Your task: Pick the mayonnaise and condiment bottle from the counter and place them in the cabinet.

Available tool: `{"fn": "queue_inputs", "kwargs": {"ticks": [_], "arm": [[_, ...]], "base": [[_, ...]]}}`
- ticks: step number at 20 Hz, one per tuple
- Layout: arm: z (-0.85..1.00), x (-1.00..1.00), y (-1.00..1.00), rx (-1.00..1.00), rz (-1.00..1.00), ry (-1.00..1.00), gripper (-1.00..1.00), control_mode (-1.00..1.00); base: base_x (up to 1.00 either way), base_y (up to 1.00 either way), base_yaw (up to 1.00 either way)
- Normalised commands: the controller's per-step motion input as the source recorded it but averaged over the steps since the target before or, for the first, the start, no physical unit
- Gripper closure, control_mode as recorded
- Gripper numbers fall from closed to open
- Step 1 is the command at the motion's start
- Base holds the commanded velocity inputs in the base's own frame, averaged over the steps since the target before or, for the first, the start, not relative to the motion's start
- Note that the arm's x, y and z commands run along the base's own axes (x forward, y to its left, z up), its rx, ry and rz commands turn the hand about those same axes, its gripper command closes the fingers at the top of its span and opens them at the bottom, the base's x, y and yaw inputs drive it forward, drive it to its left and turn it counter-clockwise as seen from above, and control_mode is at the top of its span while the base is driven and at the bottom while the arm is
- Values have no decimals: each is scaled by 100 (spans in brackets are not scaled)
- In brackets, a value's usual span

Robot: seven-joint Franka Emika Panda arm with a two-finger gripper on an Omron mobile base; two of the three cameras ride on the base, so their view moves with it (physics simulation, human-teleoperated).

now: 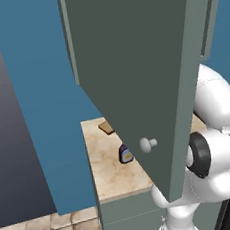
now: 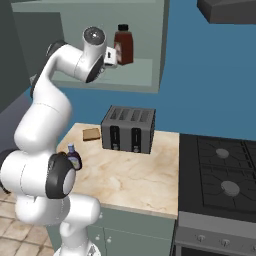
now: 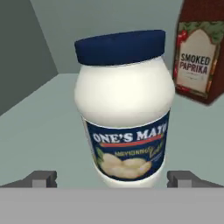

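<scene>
The mayonnaise (image 3: 124, 109), a white jar with a dark blue lid and blue label, stands upright on the shelf of the open cabinet (image 2: 135, 75). My gripper (image 3: 112, 178) is open, its fingertips (image 3: 43, 178) spread to either side of the jar's base. In the right base view the gripper (image 2: 114, 56) reaches into the cabinet. A brown-red condiment bottle (image 3: 199, 52) labelled smoked paprika stands behind the jar, also on the shelf (image 2: 124, 45). A small dark blue bottle (image 2: 74, 159) stands on the counter (image 2: 130, 180) by its left edge (image 1: 125, 154).
The cabinet door (image 1: 131, 60) with its round knob (image 1: 148, 144) hangs open over the counter's left part. A dark toaster (image 2: 129, 129) and a bread slice (image 2: 91, 133) sit at the back of the counter. A stove (image 2: 220, 175) adjoins on the right.
</scene>
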Motion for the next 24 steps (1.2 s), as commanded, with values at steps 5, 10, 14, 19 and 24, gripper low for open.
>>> {"fn": "queue_inputs", "kwargs": {"ticks": [5,10,14,19,24], "arm": [[-82,6,0,-4,7,-5,-100,-100],[-11,-14,0,-2,3,-8,-100,-100],[28,-44,0,-7,1,-5,-100,-100],[1,-52,0,-7,1,0,-100,-100],[-14,-52,0,-2,4,0,-100,-100]], "base": [[0,0,0],[0,0,0],[0,0,0],[0,0,0],[0,0,0]]}}
